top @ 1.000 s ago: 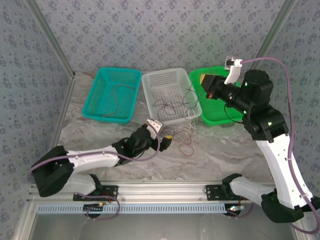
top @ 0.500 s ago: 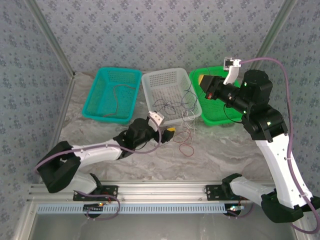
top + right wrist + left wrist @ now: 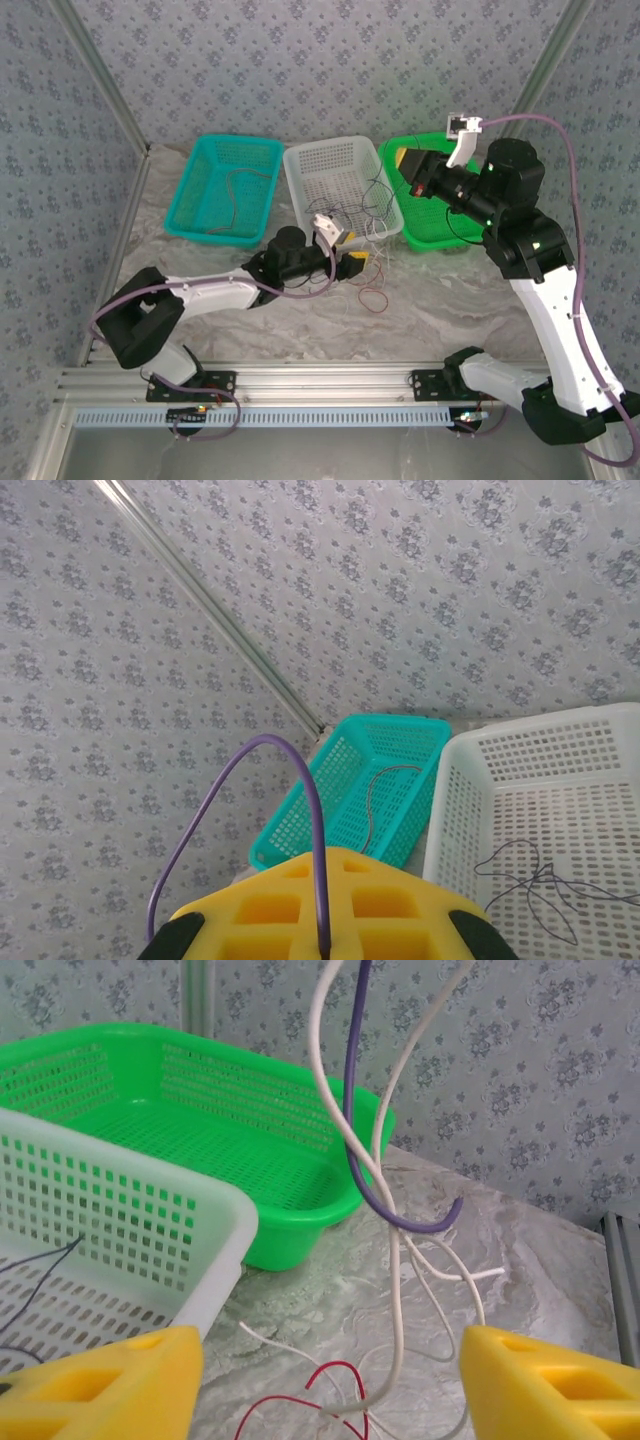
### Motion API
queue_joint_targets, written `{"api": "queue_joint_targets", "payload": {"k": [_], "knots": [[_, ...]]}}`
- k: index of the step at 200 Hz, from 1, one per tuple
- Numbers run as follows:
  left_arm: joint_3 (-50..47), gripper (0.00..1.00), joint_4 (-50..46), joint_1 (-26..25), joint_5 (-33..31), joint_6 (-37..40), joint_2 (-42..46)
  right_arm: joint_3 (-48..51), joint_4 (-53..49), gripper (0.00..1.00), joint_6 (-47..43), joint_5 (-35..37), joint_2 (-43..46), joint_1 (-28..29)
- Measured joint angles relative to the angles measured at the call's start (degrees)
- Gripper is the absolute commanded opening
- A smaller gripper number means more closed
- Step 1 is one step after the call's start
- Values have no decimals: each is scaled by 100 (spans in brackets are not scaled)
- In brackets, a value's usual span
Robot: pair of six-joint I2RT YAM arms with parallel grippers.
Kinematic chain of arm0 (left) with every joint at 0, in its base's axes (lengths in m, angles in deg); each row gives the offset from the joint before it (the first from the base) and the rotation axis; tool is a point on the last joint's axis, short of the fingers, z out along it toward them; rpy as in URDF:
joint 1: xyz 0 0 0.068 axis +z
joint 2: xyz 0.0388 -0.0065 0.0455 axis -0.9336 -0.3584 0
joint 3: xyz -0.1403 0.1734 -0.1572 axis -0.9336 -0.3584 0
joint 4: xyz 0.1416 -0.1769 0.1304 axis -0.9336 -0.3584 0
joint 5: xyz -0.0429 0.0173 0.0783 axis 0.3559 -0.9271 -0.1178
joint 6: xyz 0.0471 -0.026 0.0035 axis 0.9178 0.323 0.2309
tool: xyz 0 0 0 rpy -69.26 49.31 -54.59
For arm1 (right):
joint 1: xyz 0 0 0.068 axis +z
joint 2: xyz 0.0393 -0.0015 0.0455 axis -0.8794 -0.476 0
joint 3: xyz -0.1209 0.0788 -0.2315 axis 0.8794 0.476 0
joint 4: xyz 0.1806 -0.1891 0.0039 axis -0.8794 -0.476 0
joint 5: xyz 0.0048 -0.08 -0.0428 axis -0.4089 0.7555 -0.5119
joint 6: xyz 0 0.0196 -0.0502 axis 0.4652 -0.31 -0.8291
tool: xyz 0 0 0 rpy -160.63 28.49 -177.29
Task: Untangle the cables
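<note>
Brought left claw [image 3: 332, 1370], open but narrowing, forward astride dangling white wires [image 3: 396, 1290] and purple wire [image 3: 349, 1090] clamped in closed right claw [image 3: 318, 925]; probably ready to grip and separate.

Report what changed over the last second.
The left gripper swung right toward the white basket's near corner, jaws narrowing but open, now straddling the hanging pale cables. Nothing taken or released. The right gripper stayed raised, shut on the purple cable.
</note>
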Motion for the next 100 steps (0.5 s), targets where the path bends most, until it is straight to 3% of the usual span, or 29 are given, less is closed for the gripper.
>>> {"api": "queue_joint_targets", "payload": {"k": [24, 44, 100], "knots": [[173, 16, 20, 0, 83, -61, -195, 0, 17, 0, 28, -61, 0, 0], [271, 0, 42, 0, 107, -107, -306, 0, 17, 0, 31, -74, 0, -11], [306, 0, -76, 0, -170, -264, -645, -11, -11, 0, 24, -74, 0, -109]]}}
